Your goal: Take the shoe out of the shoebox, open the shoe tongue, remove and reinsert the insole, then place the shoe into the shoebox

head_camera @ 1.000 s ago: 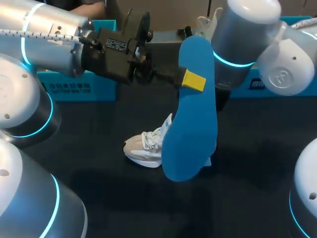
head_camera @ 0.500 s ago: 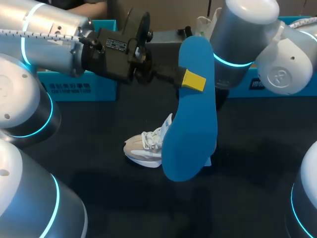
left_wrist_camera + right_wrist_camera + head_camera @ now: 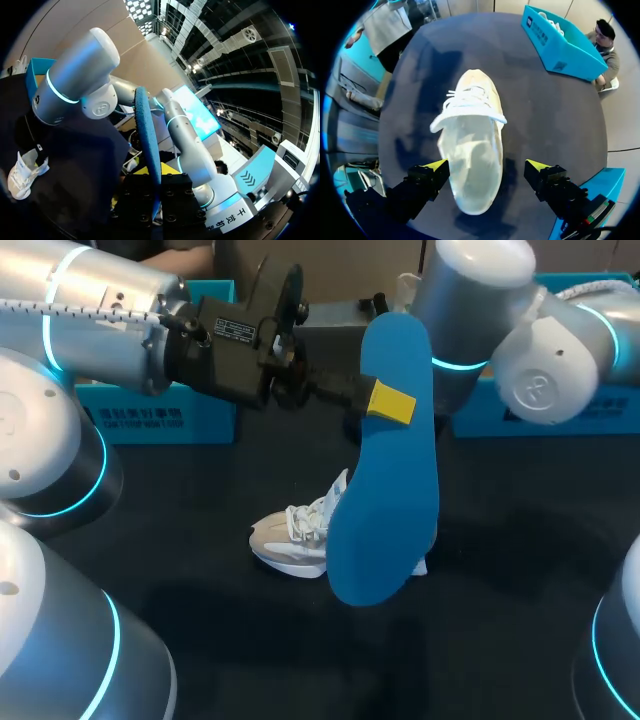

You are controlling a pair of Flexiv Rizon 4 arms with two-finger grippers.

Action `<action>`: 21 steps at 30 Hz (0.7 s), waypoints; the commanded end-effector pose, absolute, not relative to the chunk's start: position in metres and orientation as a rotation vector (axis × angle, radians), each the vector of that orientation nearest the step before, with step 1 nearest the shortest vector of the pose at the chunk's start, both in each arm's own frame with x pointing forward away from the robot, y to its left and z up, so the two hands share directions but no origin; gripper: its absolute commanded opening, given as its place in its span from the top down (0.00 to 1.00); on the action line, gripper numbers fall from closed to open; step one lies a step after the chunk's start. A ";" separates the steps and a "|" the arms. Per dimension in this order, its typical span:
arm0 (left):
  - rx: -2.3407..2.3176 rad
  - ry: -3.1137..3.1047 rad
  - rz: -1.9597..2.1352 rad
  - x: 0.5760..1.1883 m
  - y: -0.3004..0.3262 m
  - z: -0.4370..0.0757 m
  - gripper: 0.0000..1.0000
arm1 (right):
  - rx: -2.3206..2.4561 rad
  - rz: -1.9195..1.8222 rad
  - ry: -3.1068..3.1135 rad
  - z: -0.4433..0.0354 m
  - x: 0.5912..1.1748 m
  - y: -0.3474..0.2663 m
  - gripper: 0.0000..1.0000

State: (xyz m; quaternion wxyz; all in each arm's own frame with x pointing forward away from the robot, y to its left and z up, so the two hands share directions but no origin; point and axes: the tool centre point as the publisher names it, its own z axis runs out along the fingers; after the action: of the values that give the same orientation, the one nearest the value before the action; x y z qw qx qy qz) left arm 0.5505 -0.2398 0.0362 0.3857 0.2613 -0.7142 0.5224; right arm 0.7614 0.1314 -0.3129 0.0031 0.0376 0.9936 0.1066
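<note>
**Left arm.** Your left jaws are pinching the blue insole (image 3: 385,480) near its upper end, with one yellow fingertip (image 3: 390,402) showing on its face. You are holding it upright, raised above the dark tabletop (image 3: 520,570).

**Right arm.** Your right jaws are standing spread over the cream shoe (image 3: 470,145). It is lying sole-down under and between them, its gaping mouth nearest them and the white laces farther out. Whether the tips are touching it cannot be told.

**Surroundings.** The shoe is resting on the tabletop, well apart from the blue shoebox (image 3: 557,42) sitting at the far edge.
</note>
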 end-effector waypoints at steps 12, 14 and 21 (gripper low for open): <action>0.664 -1.822 1.325 0.552 -0.243 0.037 1.00 | 0.012 0.334 3.155 -0.367 0.782 0.153 0.00; 0.664 -1.822 1.325 0.552 -0.243 0.037 1.00 | -0.008 0.338 3.158 -0.372 0.781 0.155 0.00; 0.664 -1.822 1.325 0.552 -0.243 0.037 1.00 | -0.002 0.349 3.169 -0.388 0.779 0.157 0.58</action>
State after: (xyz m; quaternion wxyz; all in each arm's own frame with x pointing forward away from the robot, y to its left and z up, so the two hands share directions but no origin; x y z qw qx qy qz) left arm 0.5505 -0.2398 0.0362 0.3857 0.2613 -0.7142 0.5224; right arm 0.7780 0.1533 -0.3796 -0.0225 -0.0008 0.9939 0.1079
